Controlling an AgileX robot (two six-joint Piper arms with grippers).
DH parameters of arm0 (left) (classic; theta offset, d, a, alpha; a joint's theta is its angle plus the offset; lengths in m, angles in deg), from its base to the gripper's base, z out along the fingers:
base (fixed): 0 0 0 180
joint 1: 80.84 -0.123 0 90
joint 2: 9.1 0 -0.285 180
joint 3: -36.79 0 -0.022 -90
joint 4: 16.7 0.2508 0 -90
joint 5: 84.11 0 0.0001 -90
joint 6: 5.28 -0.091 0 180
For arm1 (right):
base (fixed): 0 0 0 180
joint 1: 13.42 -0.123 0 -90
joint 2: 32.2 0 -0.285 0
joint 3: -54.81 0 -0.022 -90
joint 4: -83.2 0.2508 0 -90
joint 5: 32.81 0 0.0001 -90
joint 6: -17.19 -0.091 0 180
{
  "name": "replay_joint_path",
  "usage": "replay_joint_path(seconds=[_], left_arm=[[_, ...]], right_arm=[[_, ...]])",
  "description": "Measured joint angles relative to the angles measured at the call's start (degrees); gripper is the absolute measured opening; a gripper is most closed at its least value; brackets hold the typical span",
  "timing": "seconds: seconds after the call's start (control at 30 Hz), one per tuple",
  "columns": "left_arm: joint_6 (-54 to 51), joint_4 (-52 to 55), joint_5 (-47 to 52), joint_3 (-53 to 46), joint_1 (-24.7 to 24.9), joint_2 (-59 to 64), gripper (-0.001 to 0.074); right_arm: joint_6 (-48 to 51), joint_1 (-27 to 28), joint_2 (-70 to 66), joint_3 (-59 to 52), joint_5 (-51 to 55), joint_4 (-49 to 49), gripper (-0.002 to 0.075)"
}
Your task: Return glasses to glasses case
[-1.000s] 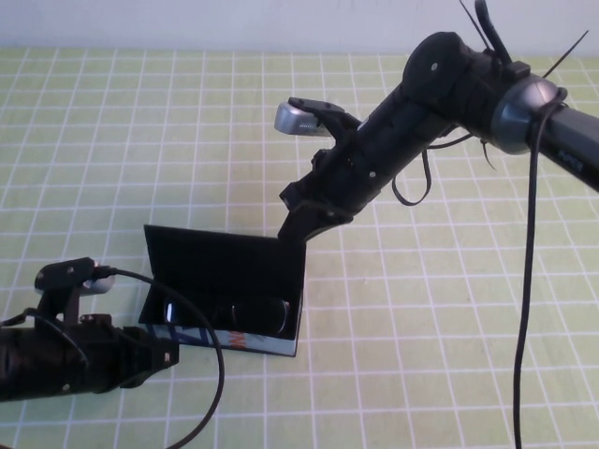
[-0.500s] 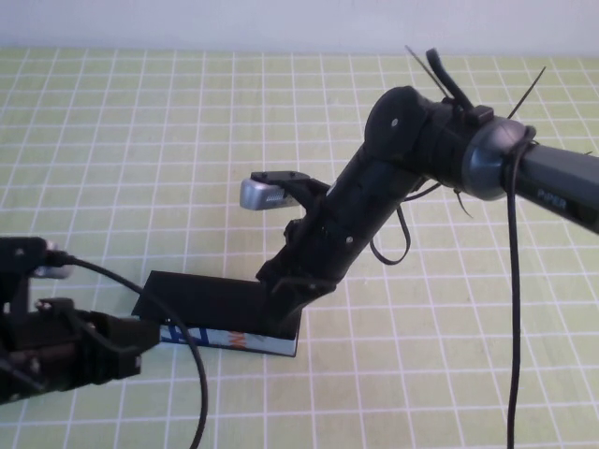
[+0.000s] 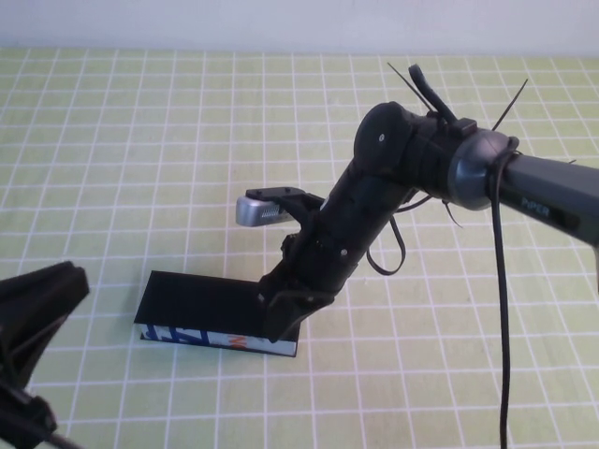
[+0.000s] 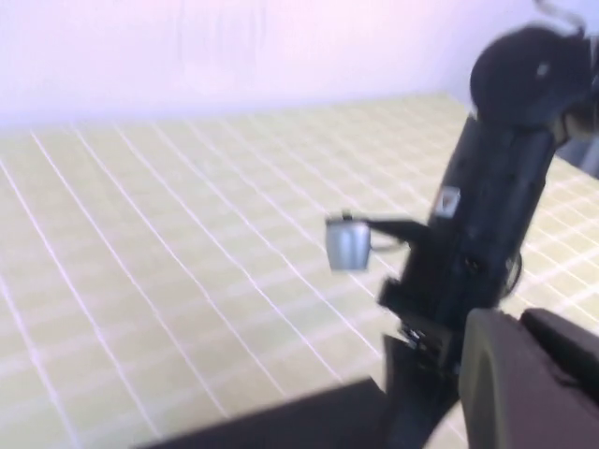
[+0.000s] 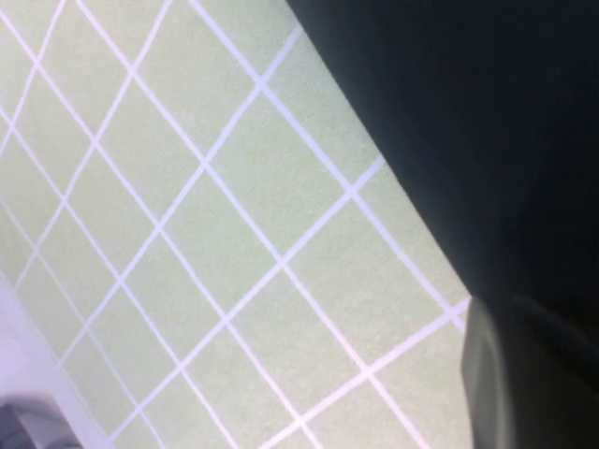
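Note:
The glasses case (image 3: 192, 301) lies closed on the green checked cloth, its white printed front side (image 3: 201, 336) facing me. The glasses are hidden inside it. My right gripper (image 3: 281, 323) points down and rests on the right end of the lid, fingers together, holding nothing. The right wrist view shows the black lid (image 5: 468, 122) close up with one finger (image 5: 505, 383) against it. My left gripper (image 4: 529, 374) is shut and empty, back from the case's left end. Its arm (image 3: 33, 309) shows at the lower left of the high view.
The green cloth with white grid lines (image 3: 140, 140) covers the table up to a pale wall at the far side. The right arm (image 3: 393, 178) and its hanging cable (image 3: 496, 309) cross the middle right. The right wrist camera (image 3: 257, 210) sticks out above the case.
The case lid has gone from standing open to fully shut under my right gripper, which came down onto it. My left arm has pulled back to the lower left corner.

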Motion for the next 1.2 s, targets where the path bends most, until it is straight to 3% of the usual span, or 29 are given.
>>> replay_joint_path(seconds=[0.13, 0.33, 0.47, 0.87, 1.2], left_arm=[[0.0, 1.72, -4.31, -1.15, 0.0, -5.34, -0.0002], [0.0, 1.46, -23.02, -7.97, 0.0, -14.93, -0.0002], [-1.37, 1.07, -30.31, -12.12, 0.0, -19.8, -0.0002], [-4.42, 0.94, -26.8, -19.86, 0.0, -22.58, -0.0002], [-5.12, 0.17, -29.01, -25.62, 0.0, -22.58, -0.0002]], right_arm=[[-1.26, -0.09, 1.33, 0.0, 0.0, -0.84, -0.0011], [-5.08, -0.09, 8.31, 0.0, -0.04, -5.29, -0.0011], [-9.58, -0.09, 14.8, 0.0, 0.2, -9.88, -0.0011], [-20.34, -0.09, 41.21, -5.85, 1.31, -22.59, -0.0011], [-25.96, -0.09, 66.47, -28.9, -1.04, -26.58, -0.0011]])
